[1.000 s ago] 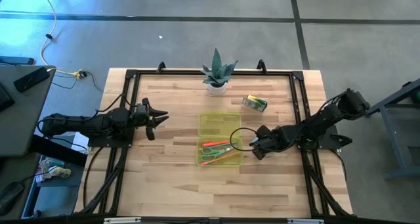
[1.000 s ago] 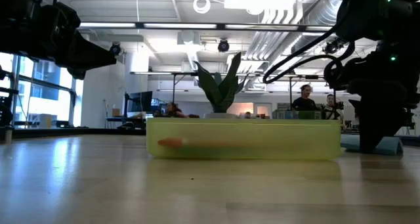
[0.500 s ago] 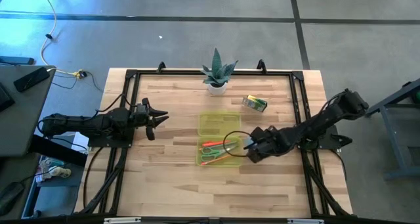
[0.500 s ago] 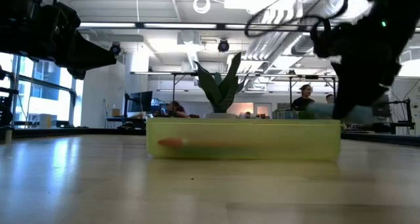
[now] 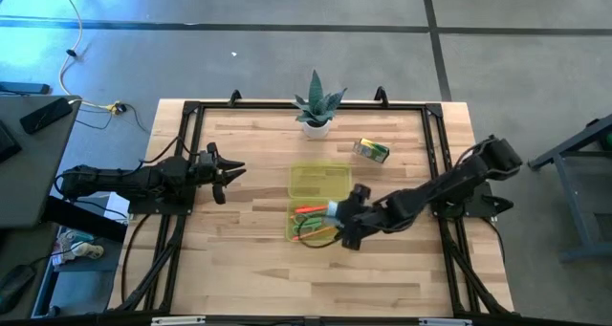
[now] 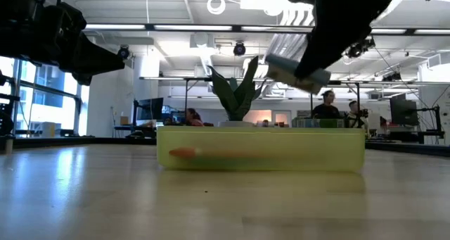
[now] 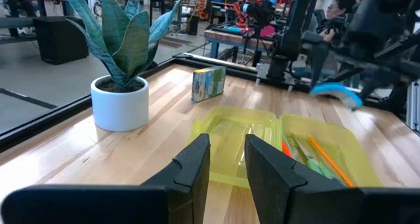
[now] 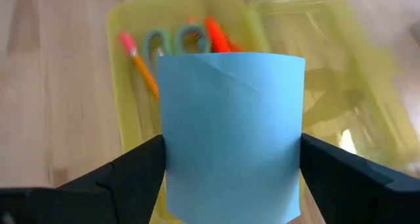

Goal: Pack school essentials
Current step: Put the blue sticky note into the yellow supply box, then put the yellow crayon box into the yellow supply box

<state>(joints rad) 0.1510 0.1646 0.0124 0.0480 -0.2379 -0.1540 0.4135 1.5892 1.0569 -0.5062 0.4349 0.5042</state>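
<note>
I have the counter [image 5: 239, 259] with the yellow case [image 5: 320, 202] lying open mid-way, pens [image 5: 316, 212] and scissors [image 5: 311, 228] already in its near half, the crayon box [image 5: 371, 150] well apart by the plant [image 5: 316, 104], and my left claw [image 5: 229, 170] waiting open over the left side. My right claw [image 5: 337, 216] is clamped on the blue pad [image 8: 231, 125] above the case's filled half. My worry is that the pad lands on the case rim or tips onto the pens and slides out if I release it off-centre; I can read no brand or writing anywhere, not even on the crayon box.
</note>
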